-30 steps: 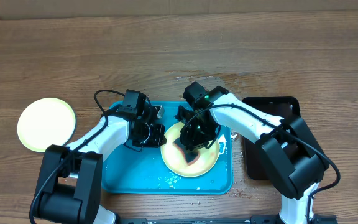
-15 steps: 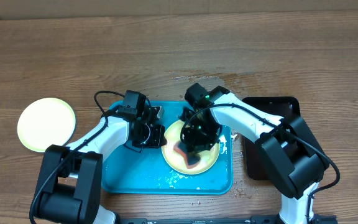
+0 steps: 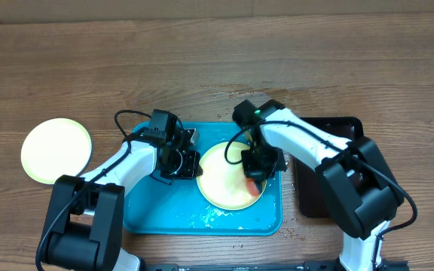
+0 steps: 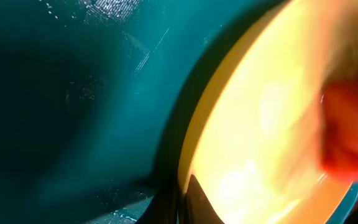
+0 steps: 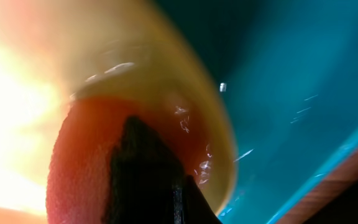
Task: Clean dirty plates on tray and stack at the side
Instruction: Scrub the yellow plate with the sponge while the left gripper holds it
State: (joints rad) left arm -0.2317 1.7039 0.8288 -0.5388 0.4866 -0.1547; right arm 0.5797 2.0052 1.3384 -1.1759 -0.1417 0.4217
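Right gripper (image 3: 258,172): clamped around a red sponge (image 3: 253,186), pressing it onto the lower right of the yellow plate (image 3: 221,177); in the right wrist view, wet sponge bunched around the dark finger, close to the rim.
Left gripper (image 3: 186,162): pinched on the plate's left rim, with dark fingertips on either side of the edge in the left wrist view.
Reason for that grip: probably an anchor, so the plate stays put under the scrubbing.
Position of yellow plate: flat in the right half of the tray (image 3: 149,211); looks mostly free of sauce from overhead, red only where the sponge sits.
Purpose of tray: turquoise and wet; likely catches drips and keeps them off the table (image 3: 202,60).
Second yellow plate (image 3: 56,150): alone on the table, well apart to the left, clean-looking; probably the start of the stack.
Black tray (image 3: 347,126): just beside the turquoise one on the right, partly under the right arm.
Right arm pose: reaches in from the right, crosses the black tray, wrist bent down onto the plate.
Left arm pose: low, stretched from the lower left across the tray, gripper pointing right at the rim.
Step in hand: wiping, seemingly close to finished on this plate.
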